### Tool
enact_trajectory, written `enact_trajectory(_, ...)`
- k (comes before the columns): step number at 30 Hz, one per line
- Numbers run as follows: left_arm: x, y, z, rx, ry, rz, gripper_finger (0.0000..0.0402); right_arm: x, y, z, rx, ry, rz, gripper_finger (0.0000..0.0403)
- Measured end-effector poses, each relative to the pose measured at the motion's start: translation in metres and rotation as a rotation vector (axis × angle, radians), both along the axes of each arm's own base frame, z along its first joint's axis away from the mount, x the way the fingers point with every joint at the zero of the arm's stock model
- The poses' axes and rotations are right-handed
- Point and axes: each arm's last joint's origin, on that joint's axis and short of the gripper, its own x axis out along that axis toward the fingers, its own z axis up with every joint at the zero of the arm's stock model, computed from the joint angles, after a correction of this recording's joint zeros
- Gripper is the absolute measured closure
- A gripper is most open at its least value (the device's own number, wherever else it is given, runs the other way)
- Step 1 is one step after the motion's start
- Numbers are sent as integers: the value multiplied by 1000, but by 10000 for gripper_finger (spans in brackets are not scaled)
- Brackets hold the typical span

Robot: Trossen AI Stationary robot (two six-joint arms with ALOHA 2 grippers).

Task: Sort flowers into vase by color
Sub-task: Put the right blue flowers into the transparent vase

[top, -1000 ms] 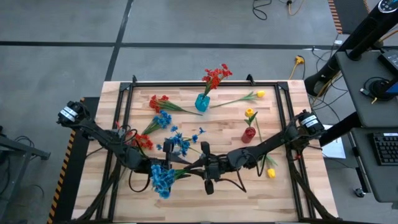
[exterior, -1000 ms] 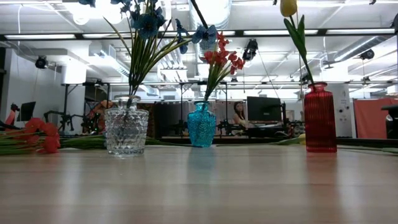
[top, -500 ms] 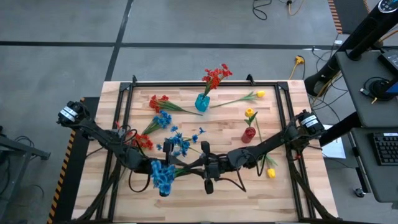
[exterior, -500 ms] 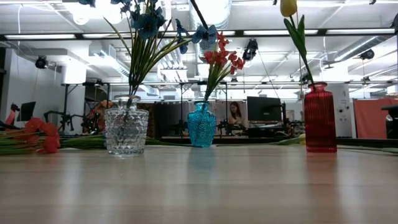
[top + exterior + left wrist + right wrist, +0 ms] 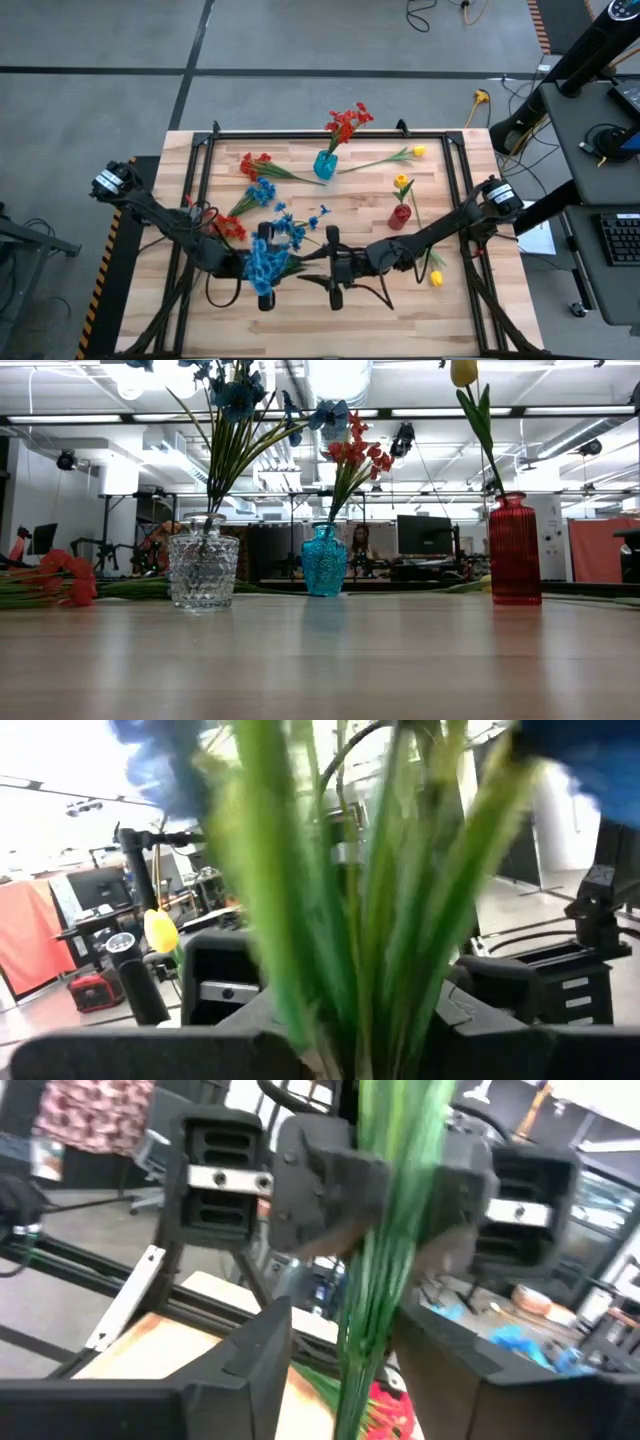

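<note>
- While the left gripper (image 5: 262, 268) clamps a blue bunch (image 5: 266, 262) by its stalks near the table's (image 5: 440, 300) front middle, the right gripper (image 5: 318, 266) faces it, jaws parted around the stalks (image 5: 385, 1200).
- Blue flowers fill the clear vase (image 5: 203, 571); red ones the teal vase (image 5: 324, 560); a yellow one the red vase (image 5: 514, 549).
</note>
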Motion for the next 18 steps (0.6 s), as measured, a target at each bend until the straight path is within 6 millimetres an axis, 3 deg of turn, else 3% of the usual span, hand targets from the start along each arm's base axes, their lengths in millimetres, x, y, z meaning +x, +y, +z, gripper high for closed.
enact_trajectory(18, -23, 4, 21, -99, 0, 58, 325, -14, 0, 16, 22, 70, -42, 169)
